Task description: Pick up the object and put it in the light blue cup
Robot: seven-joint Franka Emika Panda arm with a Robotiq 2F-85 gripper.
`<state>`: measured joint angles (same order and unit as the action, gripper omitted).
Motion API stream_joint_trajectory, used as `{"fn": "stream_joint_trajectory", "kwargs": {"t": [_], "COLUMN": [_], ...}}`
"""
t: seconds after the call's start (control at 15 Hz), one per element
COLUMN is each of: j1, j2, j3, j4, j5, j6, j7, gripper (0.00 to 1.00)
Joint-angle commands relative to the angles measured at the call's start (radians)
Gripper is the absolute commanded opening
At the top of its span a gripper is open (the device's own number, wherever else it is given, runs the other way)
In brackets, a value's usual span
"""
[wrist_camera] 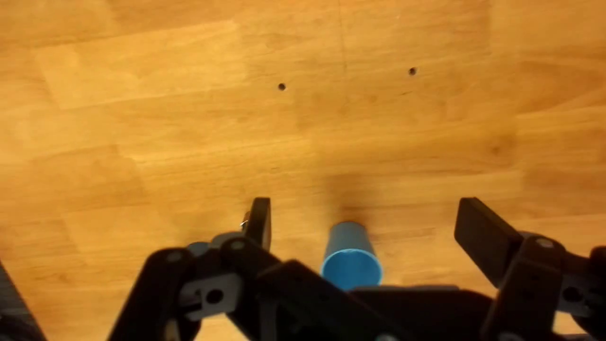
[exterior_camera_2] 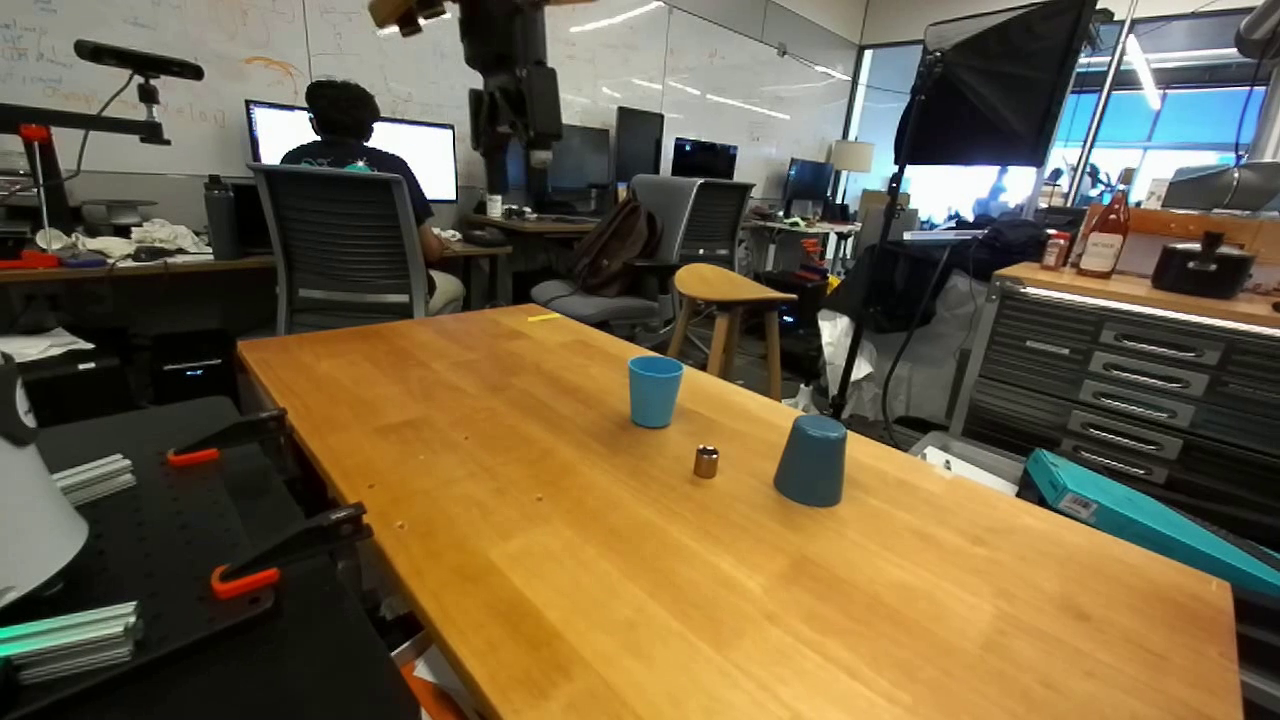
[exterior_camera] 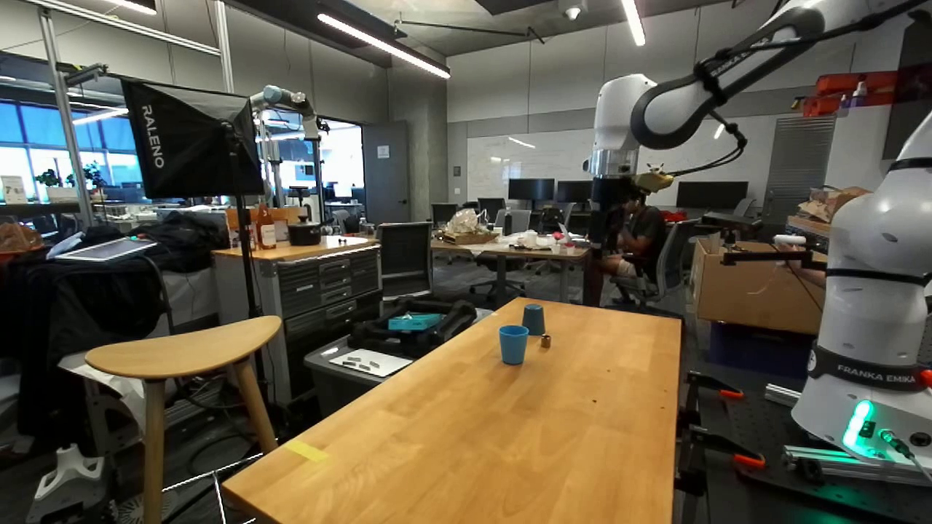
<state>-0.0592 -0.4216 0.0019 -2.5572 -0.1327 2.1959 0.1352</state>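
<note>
Zero load in gripper [wrist_camera: 364, 208] in wrist view: spread wide, with light blue cup [wrist_camera: 351, 255] in sight on table [wrist_camera: 142, 118] beyond. Note small metallic cylinder [wrist_camera: 245, 221], presumably the object, mostly hidden behind finger [wrist_camera: 259, 222] at left of view, outside the gap. Likely correction: shift that way before descending. In an exterior view, locate cylinder upright near light blue cup and inverted dark blue cup [exterior_camera_2: 810, 460], touching neither. In an exterior view, observe arm [exterior_camera: 619, 109] outstretched, with downturned gripper high above table.

A small, coppery cylinder [exterior_camera_2: 706, 462] stands near an upright, tapered light-blue cup [exterior_camera_2: 655, 395] and an upturned, tapered dark-blue cup [exterior_camera_2: 811, 462] on a golden-brown wooden surface [exterior_camera_2: 690, 590] bearing yellow tape [exterior_camera: 307, 450].
</note>
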Motion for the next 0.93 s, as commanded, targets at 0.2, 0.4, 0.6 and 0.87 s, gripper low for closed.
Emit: {"fn": "stream_joint_trajectory", "kwargs": {"t": [0.2, 0.4, 0.6, 0.87], "j1": [-0.173, -0.172, -0.171, -0.156], "j2": [0.412, 0.584, 0.766, 0.751], "j3": [-0.102, -0.158, -0.163, -0.176], "j4": [0.194, 0.316, 0.484, 0.439], "j5": [-0.090, 0.020, 0.150, 0.131], "j6": [0.110, 0.095, 0.072, 0.107], "j7": [0.150, 0.104, 0.070, 0.083], "gripper": [1.00, 1.00, 1.00, 1.00]}}
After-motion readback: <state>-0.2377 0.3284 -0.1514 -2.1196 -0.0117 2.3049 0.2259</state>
